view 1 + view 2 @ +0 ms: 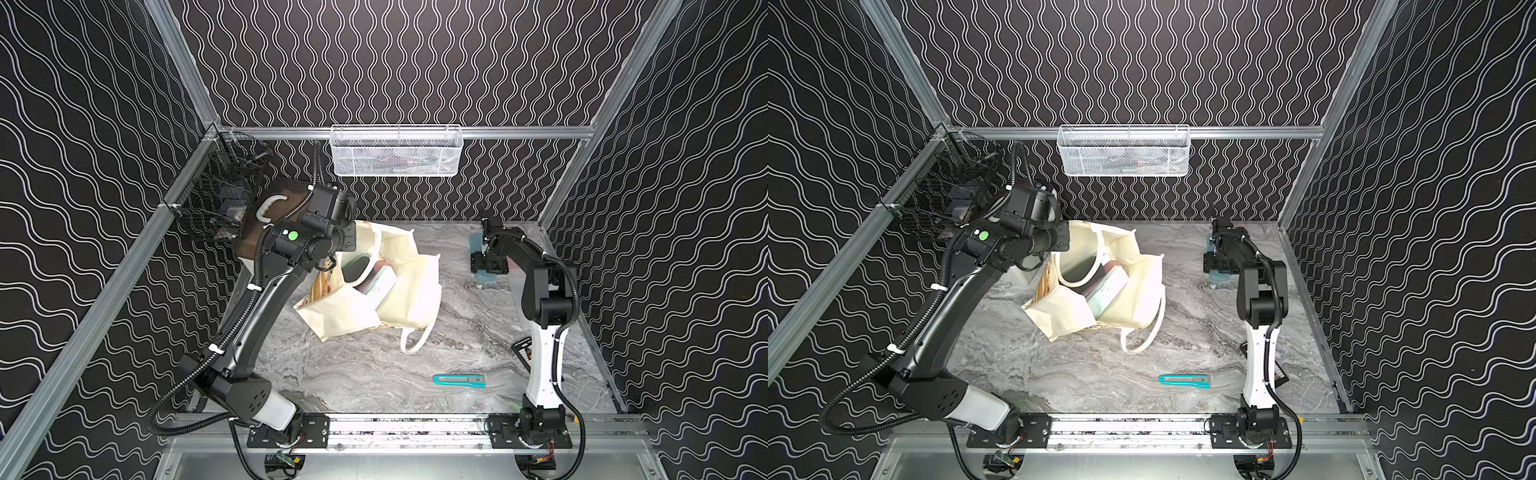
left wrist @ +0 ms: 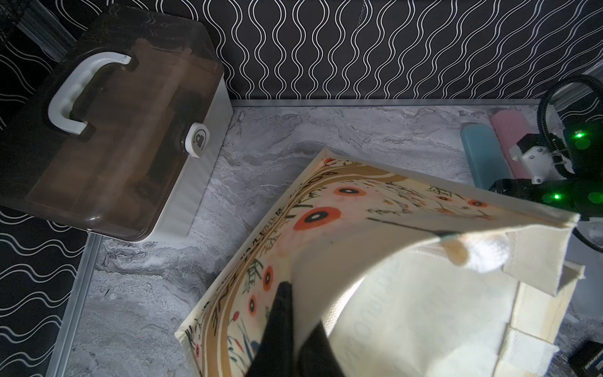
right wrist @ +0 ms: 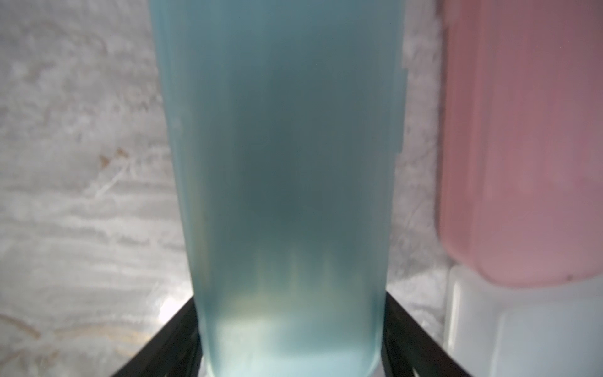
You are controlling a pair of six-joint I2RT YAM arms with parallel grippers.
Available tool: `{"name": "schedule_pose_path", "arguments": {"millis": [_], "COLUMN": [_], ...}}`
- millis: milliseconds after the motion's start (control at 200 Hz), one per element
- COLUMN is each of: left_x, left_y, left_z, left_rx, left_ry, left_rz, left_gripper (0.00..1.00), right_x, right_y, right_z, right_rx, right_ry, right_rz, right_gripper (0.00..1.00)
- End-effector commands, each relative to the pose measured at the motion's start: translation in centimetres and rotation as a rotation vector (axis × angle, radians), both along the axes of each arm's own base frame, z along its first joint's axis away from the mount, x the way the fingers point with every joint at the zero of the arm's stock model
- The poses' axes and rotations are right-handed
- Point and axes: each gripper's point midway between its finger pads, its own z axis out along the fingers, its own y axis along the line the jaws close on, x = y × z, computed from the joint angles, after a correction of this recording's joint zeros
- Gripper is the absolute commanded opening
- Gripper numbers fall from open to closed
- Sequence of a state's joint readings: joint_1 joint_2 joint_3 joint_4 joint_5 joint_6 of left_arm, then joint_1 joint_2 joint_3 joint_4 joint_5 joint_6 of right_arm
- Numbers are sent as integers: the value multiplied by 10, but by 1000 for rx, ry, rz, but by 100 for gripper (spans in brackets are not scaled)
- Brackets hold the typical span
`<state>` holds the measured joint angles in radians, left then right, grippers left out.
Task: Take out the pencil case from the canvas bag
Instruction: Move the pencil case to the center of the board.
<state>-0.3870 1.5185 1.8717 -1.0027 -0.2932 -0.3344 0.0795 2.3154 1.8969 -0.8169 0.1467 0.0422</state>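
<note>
The cream canvas bag stands open mid-table, and its floral side shows in the left wrist view. My left gripper is shut on the bag's rim, one finger on the printed outside and one inside. A pale box and a dark item lie inside the bag. A blue translucent pencil case lies on the table at the back right, outside the bag. My right gripper straddles it, a finger pressed against each long side.
A pink case and a white case lie beside the blue one. A brown-lidded white box stands back left. A teal utility knife lies near the front. A white mesh basket and a black wire basket hang on the rails.
</note>
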Motion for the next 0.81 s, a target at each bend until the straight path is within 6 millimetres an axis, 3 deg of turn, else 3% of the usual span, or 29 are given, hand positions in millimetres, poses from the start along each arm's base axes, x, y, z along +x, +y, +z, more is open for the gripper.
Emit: {"name": "schedule_pose_path", "arguments": {"millis": [0,545,801], "left_x": [7,7,7], "left_y": [3,2,2], "left_z": [19,11,12], "left_rx": [-2,2,1], "left_ry": [-81,-61,-62], "left_rz": [17,13,14], "left_gripper": [0,0,0], "right_x": [5,23,26], "right_y": [-7,-24,-30], "right_z": [-1,1,5], "right_rx": [-49,-160,-200], "right_ry": [13,-17,-31], "right_rz": [14,12,2], "right_gripper": [78,78,84]}}
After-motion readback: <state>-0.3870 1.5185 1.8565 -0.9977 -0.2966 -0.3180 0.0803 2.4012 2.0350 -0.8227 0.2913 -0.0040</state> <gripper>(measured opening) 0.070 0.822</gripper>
